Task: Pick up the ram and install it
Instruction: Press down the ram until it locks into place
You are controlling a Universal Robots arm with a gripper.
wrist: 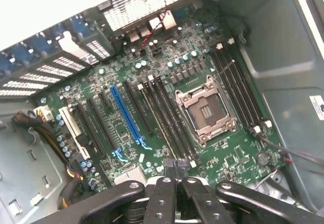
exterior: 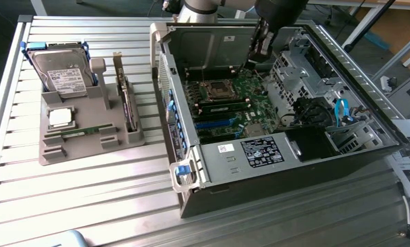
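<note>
Arm (exterior: 274, 13) cut off by the exterior view's upper edge; end effector (wrist: 176, 179) partly cropped in the wrist view; label (exterior: 262, 153) text illegible.

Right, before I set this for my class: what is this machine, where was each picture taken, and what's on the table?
It is a robot arm with a gripper. The exterior view, from off the arm, shows a slatted metal table with an open computer case that the arm reaches into. A grey tray holds a hard drive, an upright expansion card and the ram, a thin green stick lying flat. The wrist view looks from the arm onto the motherboard; the gripper is shut, nothing visible between its fingers.
</note>
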